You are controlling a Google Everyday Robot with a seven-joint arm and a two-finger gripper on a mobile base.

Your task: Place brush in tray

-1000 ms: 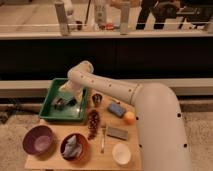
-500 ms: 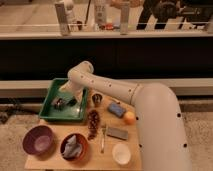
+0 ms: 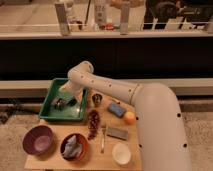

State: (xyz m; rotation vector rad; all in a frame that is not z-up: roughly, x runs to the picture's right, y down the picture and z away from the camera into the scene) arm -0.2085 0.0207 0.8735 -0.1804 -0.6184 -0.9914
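Still, the tool hangs low inside the tray beside the brush; its grip unreadable.

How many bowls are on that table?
3: a round purple bowl front left, a round reddish-brown bowl holding something grey beside it, a small white bowl front right. The arm may hide others. The end effector is down in the green plastic tray.

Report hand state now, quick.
Hand: down inside the green tray; open or closed cannot be told, nor whether it holds anything.
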